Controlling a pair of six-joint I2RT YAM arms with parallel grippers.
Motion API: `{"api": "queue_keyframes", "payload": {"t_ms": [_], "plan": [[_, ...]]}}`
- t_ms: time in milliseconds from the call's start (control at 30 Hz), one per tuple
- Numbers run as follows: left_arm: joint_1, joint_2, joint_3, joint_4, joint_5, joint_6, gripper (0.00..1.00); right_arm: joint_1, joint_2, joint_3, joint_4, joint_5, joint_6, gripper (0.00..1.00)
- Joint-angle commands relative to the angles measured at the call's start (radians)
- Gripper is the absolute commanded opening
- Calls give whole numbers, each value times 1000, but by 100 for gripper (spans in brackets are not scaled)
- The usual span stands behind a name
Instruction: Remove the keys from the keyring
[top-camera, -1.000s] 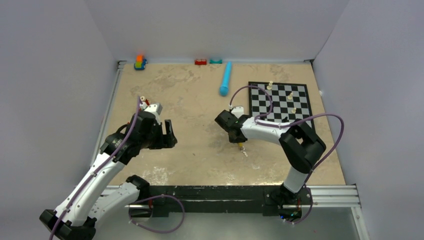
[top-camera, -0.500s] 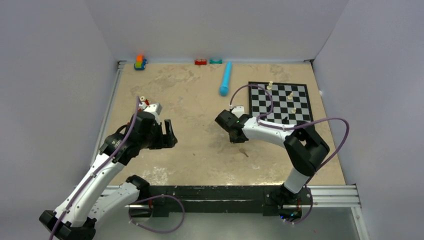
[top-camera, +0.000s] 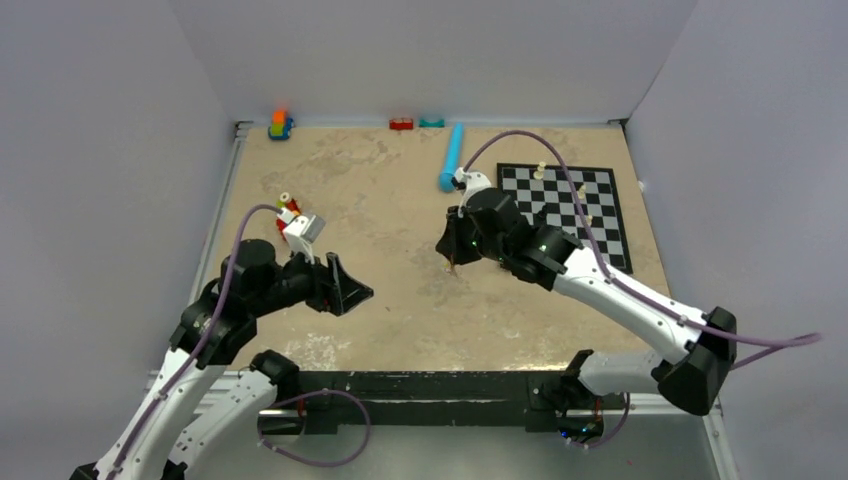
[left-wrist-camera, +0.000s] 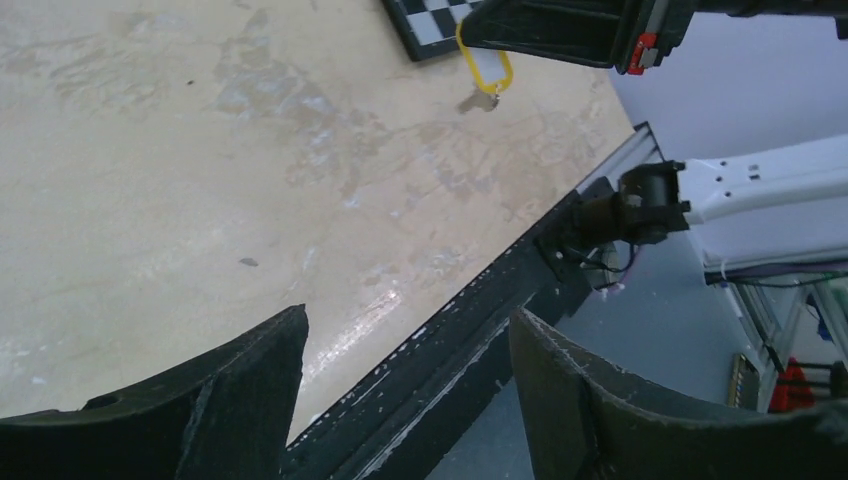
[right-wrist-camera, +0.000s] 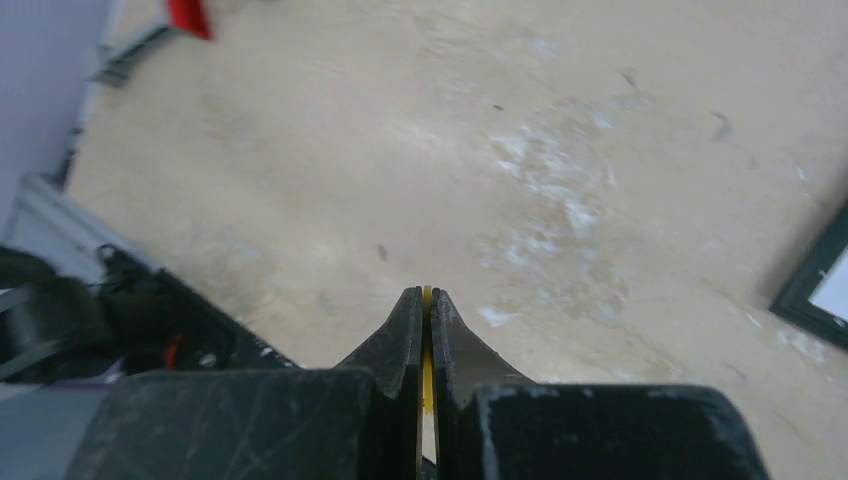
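Above the beige mottled table (top-camera: 400, 200), the right gripper (top-camera: 452, 258) pinches the yellow plastic tag of the keyring, which hangs downward clear of the surface. The left gripper (top-camera: 345, 285), jaws spread and empty, faces it from well apart on the left. Its likely target is the thin metal keyring (left-wrist-camera: 482, 101), probably the silver bit dangling beneath the tag.

The right gripper (top-camera: 452, 262) has lifted the yellow key (left-wrist-camera: 486, 68) tag off the surface (top-camera: 380, 200), pinched between its fingers (right-wrist-camera: 405, 330), left of the chessboard (top-camera: 570, 200). The left gripper (top-camera: 352, 288) has swung slightly toward the chessboard.
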Motion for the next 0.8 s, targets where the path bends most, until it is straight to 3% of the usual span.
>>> {"api": "queue_keyframes", "payload": {"t_ms": [0,233,500,767], "plan": [[-6,13,59,98,181,36,76,3,-90,86,130,-260,-78,0],[-5,28,113,260,278,-29,73,14,-122,226,137,-357,-69,0],[-4,78,150,442,296,-102,70,58,-51,413,-6,-198,36,0],[-5,126,220,500,298,-94,69,137,51,587,-159,-37,122,0]]}}
